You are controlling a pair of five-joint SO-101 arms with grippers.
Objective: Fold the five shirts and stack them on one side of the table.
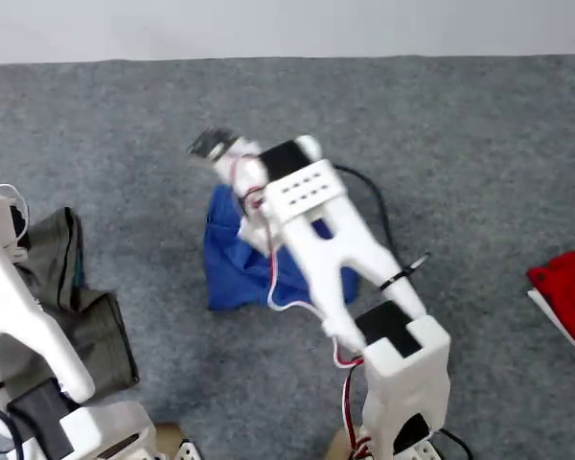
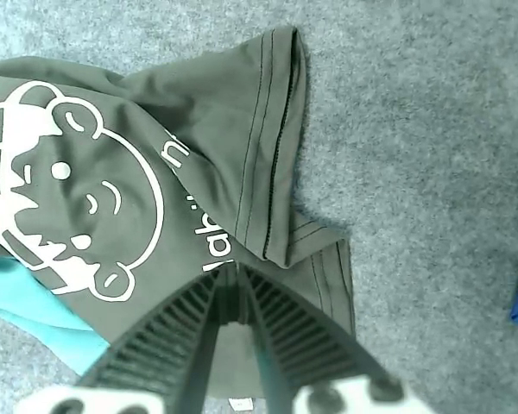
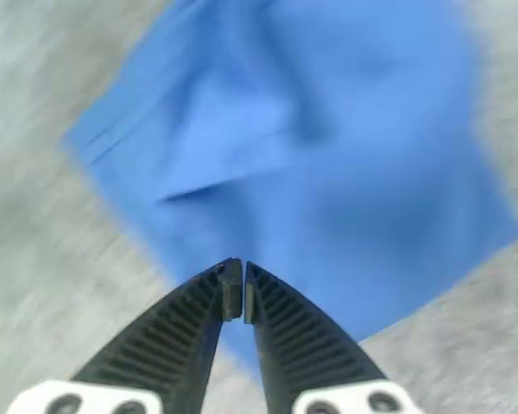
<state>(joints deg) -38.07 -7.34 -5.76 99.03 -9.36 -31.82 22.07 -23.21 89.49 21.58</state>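
Right gripper [image 3: 234, 289], closed on nothing, hangs above bunched blue shirt [image 1: 232, 266], long axis unclear.

This looks like a robotics lab or a test bench, not a home. Two white plastic arms, the left arm [image 1: 19, 316] and the right arm [image 1: 335, 249], stand at the near edge of a table [image 1: 479, 144] that has a grey felt-like cover. Loose thin wires [image 1: 345, 398] and a black cable [image 1: 369, 182] run openly along the right arm. Beyond the far edge there is a plain pale wall [image 1: 287, 29].
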